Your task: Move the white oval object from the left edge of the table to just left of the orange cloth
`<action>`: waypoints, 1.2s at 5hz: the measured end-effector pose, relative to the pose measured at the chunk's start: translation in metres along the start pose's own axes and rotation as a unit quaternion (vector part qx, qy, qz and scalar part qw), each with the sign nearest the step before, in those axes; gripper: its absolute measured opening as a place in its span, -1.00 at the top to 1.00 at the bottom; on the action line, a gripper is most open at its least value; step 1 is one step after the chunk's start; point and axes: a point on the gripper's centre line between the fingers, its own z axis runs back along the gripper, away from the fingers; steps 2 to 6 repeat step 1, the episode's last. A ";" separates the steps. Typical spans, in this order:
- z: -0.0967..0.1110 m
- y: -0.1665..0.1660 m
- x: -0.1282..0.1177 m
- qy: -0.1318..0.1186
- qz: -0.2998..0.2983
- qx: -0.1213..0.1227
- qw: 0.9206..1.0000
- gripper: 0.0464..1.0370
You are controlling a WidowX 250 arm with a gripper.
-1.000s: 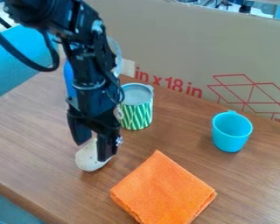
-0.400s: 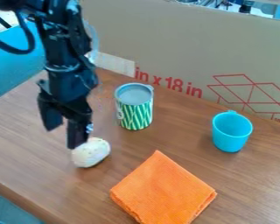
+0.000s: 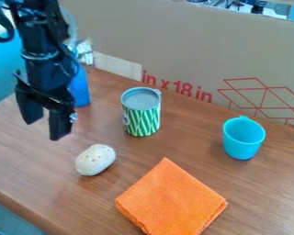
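The white lump (image 3: 95, 159) lies on the table (image 3: 186, 137) between the orange cloth (image 3: 171, 199) and the end effector (image 3: 45, 130), whose fingers hang apart, holding nothing. It looks light and fairly firm, perhaps liable to roll; a grip across its narrow middle should suit. Beyond stand a green-striped can (image 3: 141, 120) and a blue cup (image 3: 241, 143).

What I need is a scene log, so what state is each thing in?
Gripper: open, holding nothing, raised above the table.
White oblong object: lying on the table.
Orange cloth: folded, lying flat.
Light-blue cup: upright, mouth up.
Green-and-white can: upright; cannot tell whether lidded.
Dark-blue object: standing, partly hidden.
Cardboard: upright behind the table.
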 end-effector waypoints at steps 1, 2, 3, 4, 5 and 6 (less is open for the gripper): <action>-0.003 0.010 0.004 -0.008 0.011 -0.015 1.000 -0.93; -0.003 0.010 0.004 -0.008 0.011 -0.015 1.000 -0.93; -0.003 0.010 0.004 -0.008 0.011 -0.015 1.000 -0.93; -0.003 0.010 0.004 -0.008 0.011 -0.015 1.000 -0.93; -0.003 0.010 0.004 -0.008 0.011 -0.015 1.000 -0.93; -0.003 0.010 0.004 -0.008 0.011 -0.015 1.000 -0.93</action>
